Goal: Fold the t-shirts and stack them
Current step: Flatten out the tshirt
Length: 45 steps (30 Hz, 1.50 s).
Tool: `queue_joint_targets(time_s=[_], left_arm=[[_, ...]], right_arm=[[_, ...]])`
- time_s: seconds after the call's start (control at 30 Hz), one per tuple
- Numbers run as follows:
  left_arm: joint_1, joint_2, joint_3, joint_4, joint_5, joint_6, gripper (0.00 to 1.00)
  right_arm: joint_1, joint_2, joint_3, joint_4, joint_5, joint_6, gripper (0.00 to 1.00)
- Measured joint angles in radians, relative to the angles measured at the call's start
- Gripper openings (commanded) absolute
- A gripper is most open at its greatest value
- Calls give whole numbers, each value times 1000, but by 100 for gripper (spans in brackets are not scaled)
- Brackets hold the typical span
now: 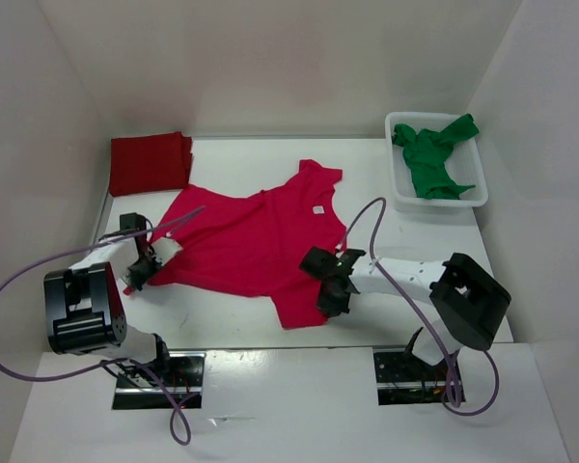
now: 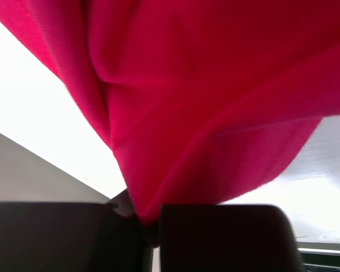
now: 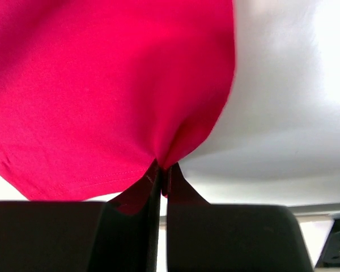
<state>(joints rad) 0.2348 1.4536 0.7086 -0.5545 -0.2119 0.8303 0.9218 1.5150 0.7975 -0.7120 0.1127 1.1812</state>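
A crimson t-shirt [image 1: 256, 241] lies spread across the middle of the table, collar toward the back right. My left gripper [image 1: 143, 272] is shut on its left edge; in the left wrist view the cloth [image 2: 204, 102] hangs from between the dark fingers [image 2: 226, 238]. My right gripper [image 1: 330, 289] is shut on the shirt's right side at the front sleeve, and the right wrist view shows the cloth [image 3: 102, 85] pinched at the fingertips [image 3: 171, 175]. A folded dark red t-shirt [image 1: 151, 162] rests at the back left. A green t-shirt [image 1: 434, 154] lies crumpled in the basket.
The white basket [image 1: 403, 193] stands at the back right against the wall. White walls close in the table on the left, back and right. Purple cables loop from both arms near the front edge.
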Motion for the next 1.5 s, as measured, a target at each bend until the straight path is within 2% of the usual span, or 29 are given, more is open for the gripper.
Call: queue_joint_targets(time_s=[0.1, 0.17, 0.23, 0.27, 0.33, 0.43, 0.53, 0.63, 0.7, 0.77, 0.83, 0.93, 0.97, 1.13, 1.2, 1.3, 1.4, 1.5], left_arm=[[10, 21, 63, -33, 33, -11, 0], [4, 77, 196, -106, 49, -31, 0], [-15, 196, 459, -192, 74, -59, 0], [-24, 255, 603, -213, 85, -81, 0], [-38, 381, 949, -246, 112, -134, 0], [-54, 500, 1451, -267, 188, -225, 1], [-66, 482, 1728, -240, 251, -290, 1], [-95, 407, 1826, -232, 274, -321, 1], [-117, 363, 1824, -233, 294, -335, 1], [-133, 326, 1743, -221, 315, -337, 2], [-140, 288, 1599, -201, 326, -332, 2], [-151, 251, 1310, -172, 317, -301, 2], [-154, 251, 1232, -170, 310, -285, 2], [-175, 193, 766, -124, 234, -203, 2], [-187, 140, 618, -110, 196, -176, 2], [-220, 49, 427, -105, 127, -137, 2], [-250, 6, 280, -90, 77, -118, 2], [-251, 4, 161, -89, 32, -103, 2]], right_arm=[[-81, 2, 53, -24, 17, -93, 0], [-225, 28, 179, -53, 26, -201, 0], [-394, 113, 454, -100, 26, -312, 0], [-481, 185, 649, -104, 40, -373, 0], [-591, 331, 1014, -121, 102, -472, 0], [-683, 536, 1534, -190, 135, -551, 0], [-716, 652, 1993, -268, 137, -600, 0], [-742, 565, 2120, -288, 127, -632, 0], [-768, 466, 2113, -306, 124, -644, 0], [-781, 378, 2062, -320, 126, -651, 0], [-777, 288, 1959, -333, 137, -657, 0], [-730, 161, 1697, -338, 169, -666, 0], [-708, 126, 1588, -341, 180, -667, 0], [-618, -148, 768, -249, 175, -619, 0], [-610, -232, 516, -251, 131, -579, 0], [-580, -358, 235, -240, 71, -500, 0], [-470, -454, 121, -257, 35, -398, 0], [-344, -480, 117, -261, 24, -299, 0]])
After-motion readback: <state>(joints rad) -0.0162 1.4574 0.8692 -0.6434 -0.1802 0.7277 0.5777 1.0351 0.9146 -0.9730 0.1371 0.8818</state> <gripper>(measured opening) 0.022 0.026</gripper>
